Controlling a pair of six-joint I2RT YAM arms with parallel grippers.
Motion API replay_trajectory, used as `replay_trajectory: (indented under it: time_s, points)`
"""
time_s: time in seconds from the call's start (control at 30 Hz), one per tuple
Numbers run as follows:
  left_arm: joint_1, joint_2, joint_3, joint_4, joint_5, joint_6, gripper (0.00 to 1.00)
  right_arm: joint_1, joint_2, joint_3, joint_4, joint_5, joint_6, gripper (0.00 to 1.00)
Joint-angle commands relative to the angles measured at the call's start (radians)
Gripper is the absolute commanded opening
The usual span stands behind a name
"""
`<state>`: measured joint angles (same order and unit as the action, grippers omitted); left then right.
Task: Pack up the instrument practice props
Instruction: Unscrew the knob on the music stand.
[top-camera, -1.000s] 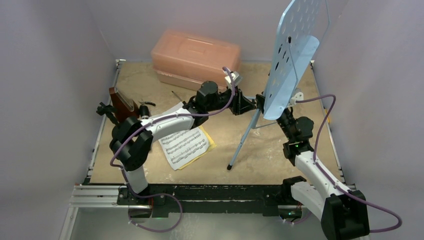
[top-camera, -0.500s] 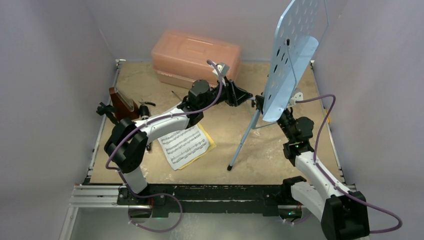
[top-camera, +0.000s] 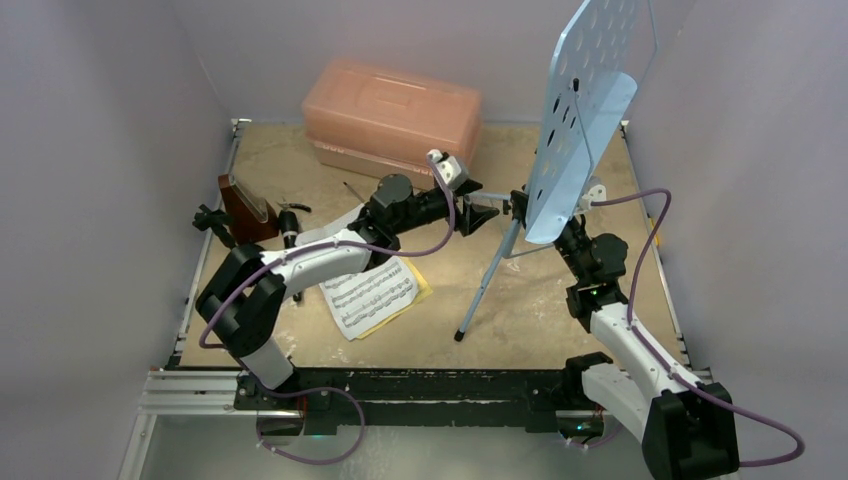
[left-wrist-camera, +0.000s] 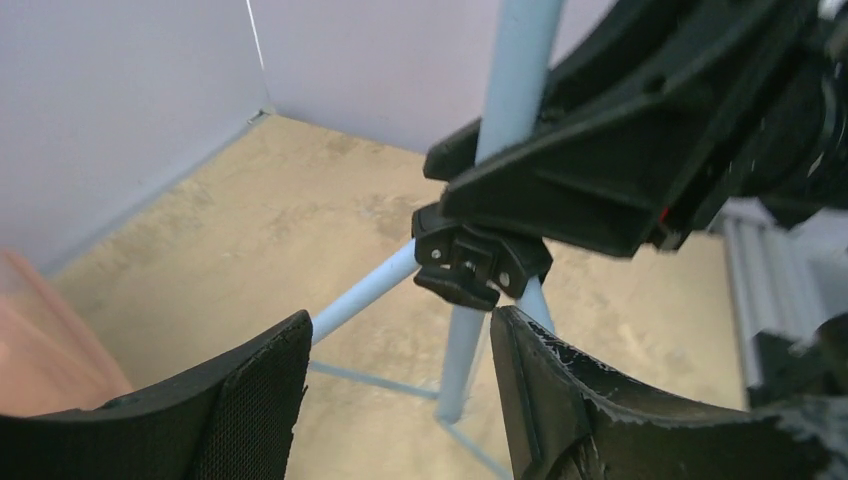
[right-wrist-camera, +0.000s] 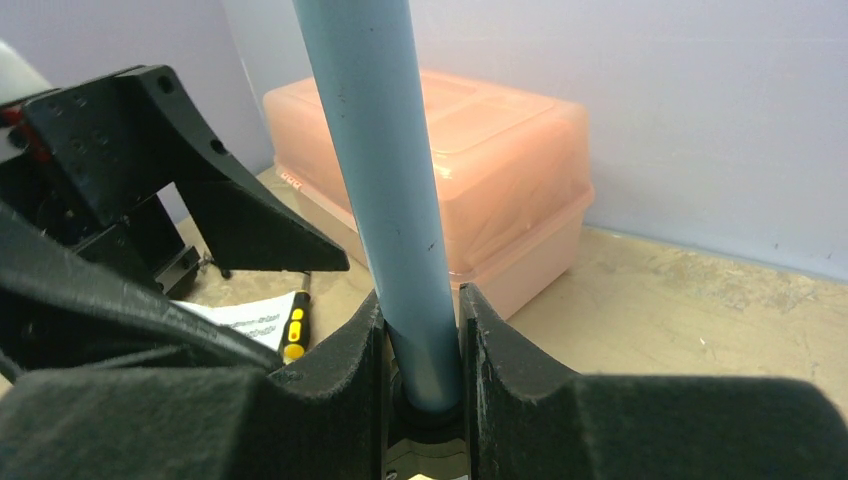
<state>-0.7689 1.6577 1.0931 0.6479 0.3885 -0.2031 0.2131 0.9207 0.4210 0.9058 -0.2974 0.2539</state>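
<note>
We see the right claw (right-wrist-camera: 420, 325) clamped on the blue pole (right-wrist-camera: 385, 150) of the music stand (top-camera: 590, 100), which stands upright on its tripod toward the right of the table (top-camera: 530, 300). The left claw (left-wrist-camera: 398, 335) has its jaws apart and holds nothing. The stand's black leg joint (left-wrist-camera: 480, 265) sits just beyond its fingertips, close to the right claw. The sheet-music pages (top-camera: 372, 293) lie flat under the left arm, white on yellow. The metronome (top-camera: 243, 205) stands at the table's left edge, with the black pipe (top-camera: 210, 220) just beside it. The pink case (top-camera: 392, 112) sits at the back with its lid down; we cannot tell what is inside.
</note>
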Motion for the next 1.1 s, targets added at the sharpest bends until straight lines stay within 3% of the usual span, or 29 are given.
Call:
replay_trajectory:
  time_s: [0.0, 0.2, 0.5, 0.77, 1.07]
  points:
    - [-0.007, -0.045, -0.038, 0.082, 0.095, 0.403, 0.65, 0.008, -0.005, 0.001, -0.006, -0.014, 0.154, 0.06]
    - [-0.021, -0.014, -0.033, 0.072, 0.214, 0.675, 0.60, 0.009, -0.003, 0.001, -0.005, -0.012, 0.153, 0.06]
    - [-0.048, 0.044, 0.037, 0.002, 0.244, 0.823, 0.53, 0.008, 0.001, 0.001, -0.002, -0.014, 0.154, 0.06]
    - [-0.062, 0.093, 0.095, -0.031, 0.234, 0.861, 0.45, 0.009, 0.001, 0.001, -0.002, -0.017, 0.156, 0.06]
    - [-0.060, 0.124, 0.148, -0.086, 0.249, 0.783, 0.29, 0.008, -0.003, 0.001, -0.005, -0.016, 0.156, 0.06]
